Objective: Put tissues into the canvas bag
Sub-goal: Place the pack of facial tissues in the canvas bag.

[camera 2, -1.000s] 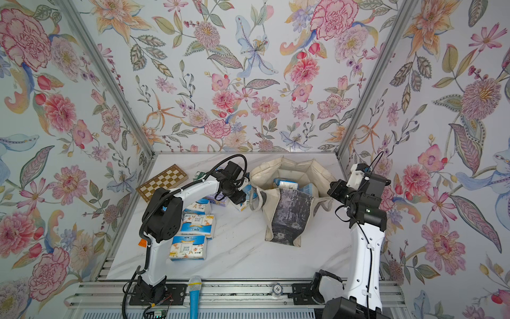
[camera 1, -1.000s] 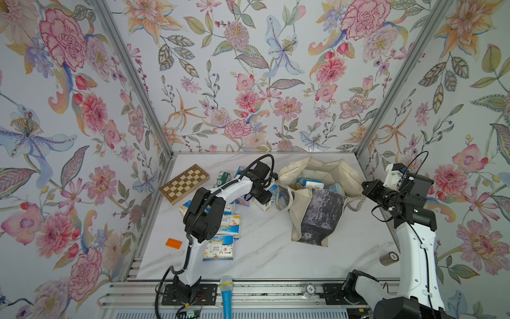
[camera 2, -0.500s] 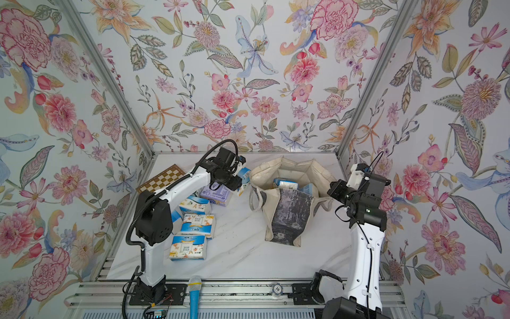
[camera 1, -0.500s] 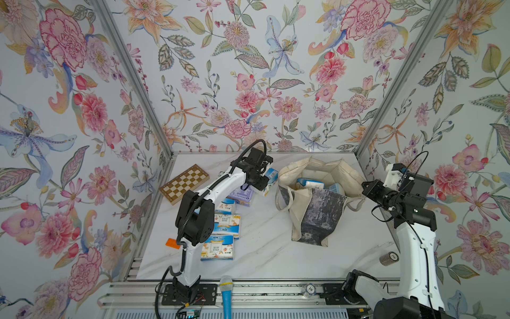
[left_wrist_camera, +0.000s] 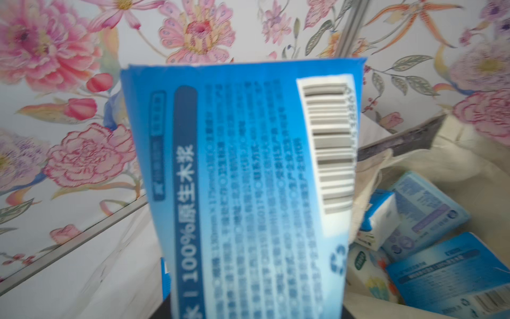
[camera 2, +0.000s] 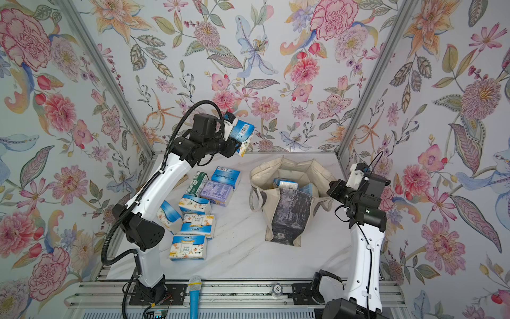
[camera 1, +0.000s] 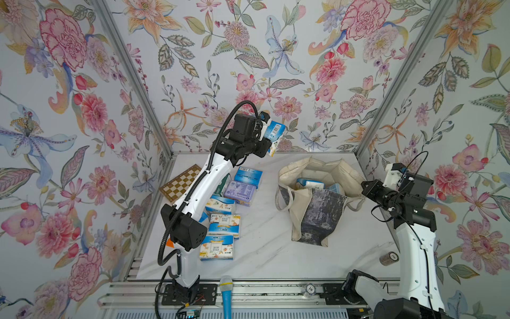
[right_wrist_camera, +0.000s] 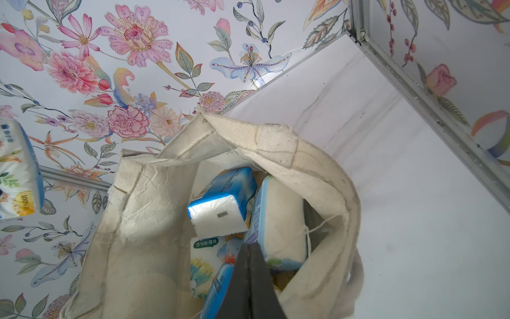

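Observation:
My left gripper [camera 1: 264, 132] is shut on a blue tissue pack [camera 1: 273, 133] [left_wrist_camera: 248, 179], held high in the air to the left of the canvas bag [camera 1: 320, 165] [camera 2: 293, 165]. The pack hides the jaws in the left wrist view. The cream bag stands open on the table with several packs [camera 1: 309, 183] [right_wrist_camera: 220, 204] inside. Several more packs [camera 1: 240, 190] [camera 2: 193, 247] lie on the table under the left arm. My right gripper [right_wrist_camera: 249, 248] is shut and empty, just over the bag's right rim [camera 1: 356, 190].
A wooden chessboard [camera 1: 180, 183] lies at the table's left edge. A blue microphone [camera 1: 226, 292] and a round token [camera 1: 310, 289] rest on the front rail. A small cylinder [camera 1: 388, 258] sits on the table's right side. Flowered walls close three sides.
The left arm has risen with the blue pack from near the table to well above it. The right arm and the bag have not moved.

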Controlling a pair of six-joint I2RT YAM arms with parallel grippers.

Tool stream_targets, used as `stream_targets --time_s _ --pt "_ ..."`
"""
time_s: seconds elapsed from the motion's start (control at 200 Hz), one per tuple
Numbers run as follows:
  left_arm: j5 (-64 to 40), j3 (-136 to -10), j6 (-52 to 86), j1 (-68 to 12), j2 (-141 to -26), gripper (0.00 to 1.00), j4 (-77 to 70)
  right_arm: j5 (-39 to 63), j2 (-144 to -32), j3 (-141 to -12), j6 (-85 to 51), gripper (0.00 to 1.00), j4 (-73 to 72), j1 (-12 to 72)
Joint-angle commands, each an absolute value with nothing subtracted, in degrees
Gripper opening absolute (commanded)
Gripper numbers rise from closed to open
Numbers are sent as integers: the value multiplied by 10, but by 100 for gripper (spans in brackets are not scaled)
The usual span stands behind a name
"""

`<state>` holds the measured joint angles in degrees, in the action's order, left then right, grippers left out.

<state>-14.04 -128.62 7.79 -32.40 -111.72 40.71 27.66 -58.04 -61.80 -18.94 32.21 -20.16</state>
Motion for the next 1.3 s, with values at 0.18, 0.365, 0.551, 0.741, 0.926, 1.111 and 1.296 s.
stream_targets --time_s 0.18,0.365,0.551,0.741,0.926,1.111,1.296 --pt "-291 -1363 63 -411 -1182 47 385 280 -580 -617 -194 5 313 -163" --pt "-344 -1368 67 -430 -1209 47 386 289 -587 -606 -209 5 264 -110" --pt "-371 -1369 59 -444 -1236 47 424 293 -593 -606 -226 5 207 -70" --pt "-349 -1391 41 -446 -1277 47 498 296 -621 -607 -223 4 219 -45" --pt "-327 -1421 30 -447 -1307 54 549 300 -629 -599 -201 4 268 -20" --pt "-316 -1422 25 -447 -1310 79 565 330 -622 -613 -162 4 355 7" --pt "-305 -1422 28 -446 -1304 99 561 334 -625 -613 -132 4 429 53"
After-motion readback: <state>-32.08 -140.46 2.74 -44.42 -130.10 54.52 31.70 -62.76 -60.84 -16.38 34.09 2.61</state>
